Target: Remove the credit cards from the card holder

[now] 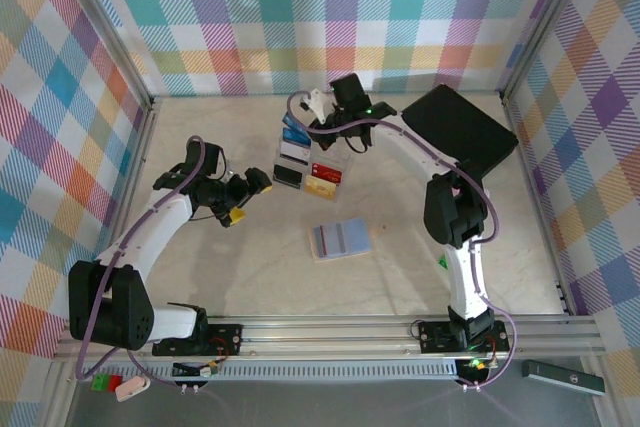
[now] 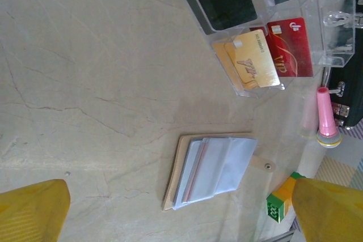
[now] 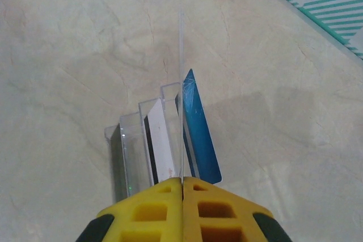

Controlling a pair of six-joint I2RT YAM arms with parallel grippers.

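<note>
Card holder, one, folded, lies flat mid-table, apart from both grippers. Beyond it, clear tray holds one gold card and one red card. One blue card and one white card stand upright. Left gripper gapes wide. Right gripper pinches a card.

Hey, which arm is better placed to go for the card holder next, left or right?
Left. Its end effector is open, holds nothing, and faces the card holder lying on the table. The right end effector is shut on a card over the clear tray, farther back.
</note>
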